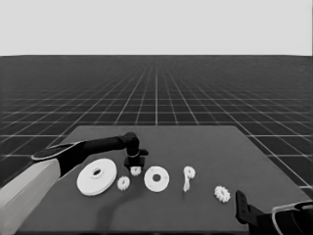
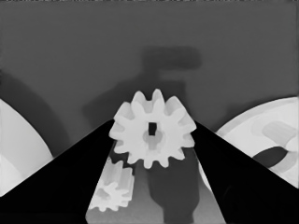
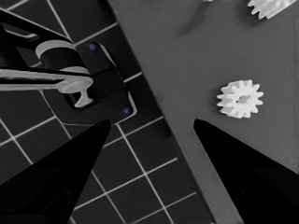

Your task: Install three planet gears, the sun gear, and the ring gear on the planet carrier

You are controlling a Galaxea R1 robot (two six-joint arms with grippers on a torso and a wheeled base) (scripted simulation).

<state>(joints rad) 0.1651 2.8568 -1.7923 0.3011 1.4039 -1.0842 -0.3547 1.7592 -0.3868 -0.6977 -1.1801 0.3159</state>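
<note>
My left gripper (image 1: 135,165) reaches in between the two discs and is shut on one planet gear (image 1: 135,171). In the left wrist view that toothed wheel (image 2: 153,135) sits pinched between the fingers (image 2: 70,177), above its own shadow on the table. The ring gear (image 1: 97,176), the larger round part, lies to its left. The planet carrier (image 1: 156,179), the smaller round part, lies to its right. A second planet gear (image 1: 123,183) rests between the discs, and a third (image 1: 222,194) lies far right. The stemmed sun gear (image 1: 188,177) lies right of the carrier.
My right gripper (image 1: 242,205) waits open at the table's front right corner. Its wrist view shows the far-right gear (image 3: 239,98) near the table's edge (image 3: 154,93), the floor grid, and dark machinery (image 3: 70,84) past that edge.
</note>
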